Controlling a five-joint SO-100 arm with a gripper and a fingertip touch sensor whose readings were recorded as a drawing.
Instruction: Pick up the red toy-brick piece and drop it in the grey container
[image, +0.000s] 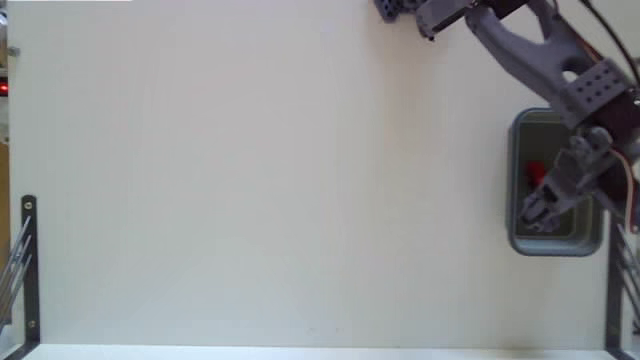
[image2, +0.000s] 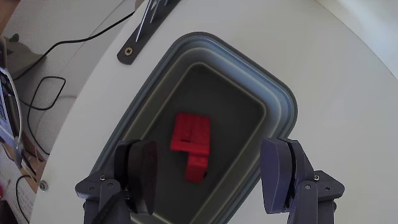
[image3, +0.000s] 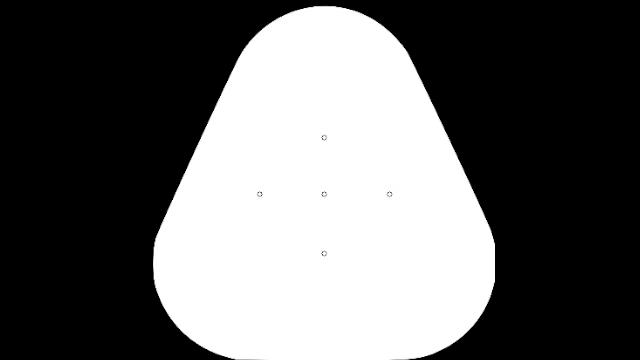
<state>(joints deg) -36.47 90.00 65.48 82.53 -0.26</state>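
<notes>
Nearest the wrist camera, the tool (image2: 208, 177) hangs with its two dark grey fingers (image2: 144, 174) spread wide apart and nothing between them; the gap between the pads is clear, so it is plainly open and empty. Directly below that gap lies the red toy-brick piece (image2: 191, 143), resting on the floor of the grey container (image2: 283, 106), roughly in the middle and apart from every wall. Its stepped outline shows a wider block with a smaller block jutting toward the camera. Beyond the tub's thick rim the white table (image2: 348, 68) curves away, with a black bracket (image2: 146, 31) at its edge and cables (image2: 43, 93) off to the left below it.

In the fixed view the arm reaches down from the top right, the tool (image: 545, 205) sits over the grey container (image: 515, 180) at the right edge of the table (image: 250, 180), and a sliver of the red toy-brick piece (image: 533, 172) shows inside.

Judging by how things lie, the drop looks done and the task is essentially complete. The brick should handle as a light, rigid, smooth plastic piece: it will not deform, but its glossy faces could slip under a shallow pinch. If it had to be taken again, the two flat parallel sides of the wider block look the best hold, not the narrow step.
</notes>
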